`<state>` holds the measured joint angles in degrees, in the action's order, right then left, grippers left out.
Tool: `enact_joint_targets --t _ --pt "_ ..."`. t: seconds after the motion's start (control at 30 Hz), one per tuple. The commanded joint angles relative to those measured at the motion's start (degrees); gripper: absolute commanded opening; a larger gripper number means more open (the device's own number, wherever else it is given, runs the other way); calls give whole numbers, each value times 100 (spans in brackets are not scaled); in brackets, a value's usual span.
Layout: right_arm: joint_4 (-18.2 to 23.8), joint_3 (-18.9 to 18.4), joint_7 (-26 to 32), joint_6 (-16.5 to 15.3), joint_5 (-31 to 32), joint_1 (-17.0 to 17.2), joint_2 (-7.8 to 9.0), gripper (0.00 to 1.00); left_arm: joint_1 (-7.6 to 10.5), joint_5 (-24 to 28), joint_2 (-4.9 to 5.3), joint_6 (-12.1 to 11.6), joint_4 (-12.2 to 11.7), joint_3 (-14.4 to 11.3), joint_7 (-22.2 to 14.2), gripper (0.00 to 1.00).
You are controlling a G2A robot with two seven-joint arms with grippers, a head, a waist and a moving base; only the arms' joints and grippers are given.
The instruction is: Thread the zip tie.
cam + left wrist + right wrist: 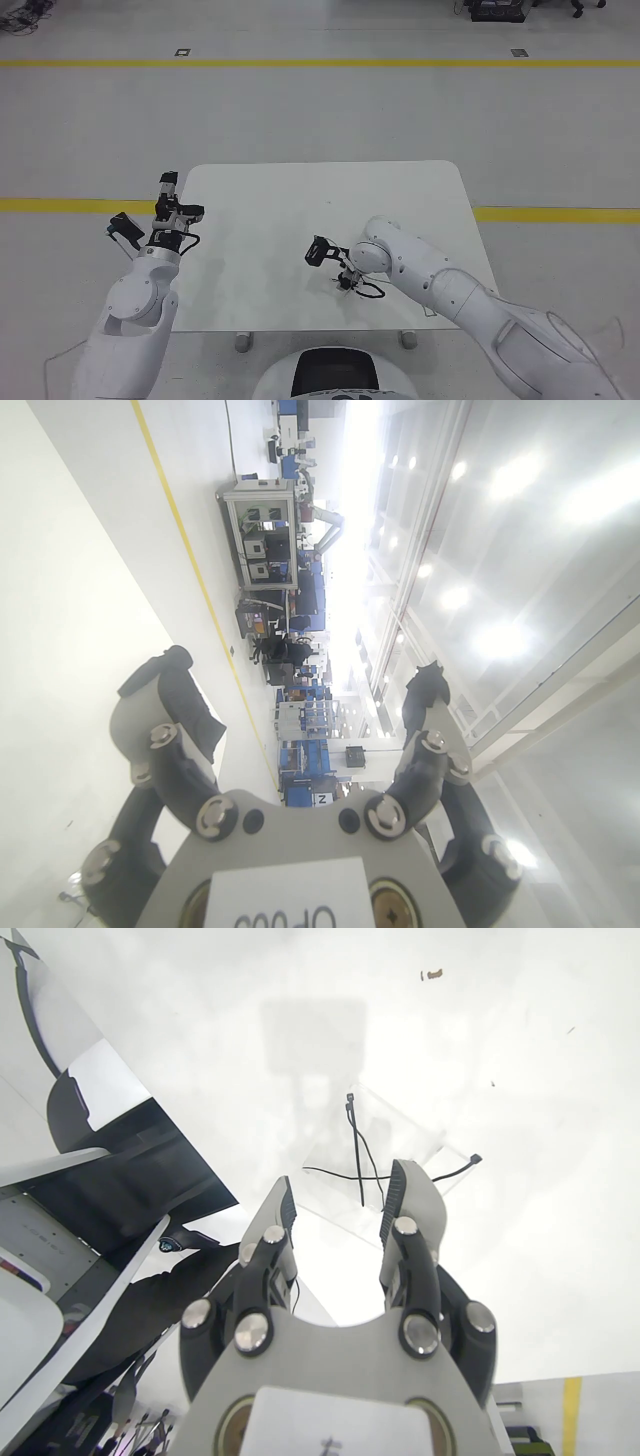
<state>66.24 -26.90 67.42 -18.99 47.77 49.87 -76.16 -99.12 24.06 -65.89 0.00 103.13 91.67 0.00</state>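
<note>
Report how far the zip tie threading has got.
Nothing done yet: the black zip ties lie loose and crossed on a clear tray. In hand: the right gripper hangs open over them. Left: grasping and threading; the left gripper is open and empty.

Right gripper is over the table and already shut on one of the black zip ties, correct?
Not quite. The right gripper is over the table, but it is open and holds nothing; the black zip ties lie crossed on the surface in front of it. The right wrist view shows this.
</note>
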Motion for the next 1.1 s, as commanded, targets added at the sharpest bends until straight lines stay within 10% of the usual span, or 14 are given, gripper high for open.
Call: enact_joint_targets --t 0.0,1.07 --pt "-64 7 -40 -10 -9 -6 -19 33 0 0 0 0 0 0 0 100" --pt "-1263 486 -378 -49 -61 -320 -472 23 0 0 0 0 0 0 0 100"
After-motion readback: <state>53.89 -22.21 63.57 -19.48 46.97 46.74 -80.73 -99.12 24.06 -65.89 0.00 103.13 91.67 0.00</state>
